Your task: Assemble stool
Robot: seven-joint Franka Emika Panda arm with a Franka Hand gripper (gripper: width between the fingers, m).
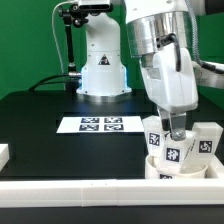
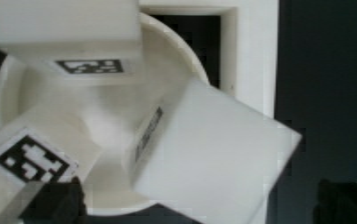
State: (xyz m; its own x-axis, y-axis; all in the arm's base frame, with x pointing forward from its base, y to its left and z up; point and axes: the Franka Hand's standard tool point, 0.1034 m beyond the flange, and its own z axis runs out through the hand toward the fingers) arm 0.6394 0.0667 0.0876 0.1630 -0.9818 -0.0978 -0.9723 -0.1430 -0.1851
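A: Where is the stool right now?

B: Its round seat (image 1: pixel 172 168) sits on the black table (image 1: pixel 40 115), low toward the exterior view's right, close against the long white rail (image 1: pixel 60 186) along the near edge. Tagged legs stand on it or just beside it: one leg (image 1: pixel 173 156) under the arm, a second leg (image 1: pixel 153 135) just to the exterior view's left of it, and a third leg (image 1: pixel 206 142) toward the exterior view's right.

A: Are they upright?

B: Roughly, though I cannot tell whether each is seated in the disc or only leaning there. The wrist view shows the seat (image 2: pixel 33 90) as a pale rimmed bowl with a tagged leg (image 2: pixel 77 45) across it, a second, tilted leg (image 2: pixel 210 150) lying over its right rim, and a third tagged block (image 2: pixel 24 160) near the dark fingertips (image 2: pixel 50 195).

A: And the gripper?

B: The gripper (image 1: pixel 177 131) hangs directly above the middle leg, its tip right at the leg's top. The jaws stand spread apart and clamp nothing; whether a finger touches the leg I cannot tell.

A: Anything further out?

B: The marker board (image 1: pixel 99 124) lies flat on the table, well apart from the seat, toward the exterior view's left and farther back. Behind it stands the arm's white base (image 1: pixel 102 70).
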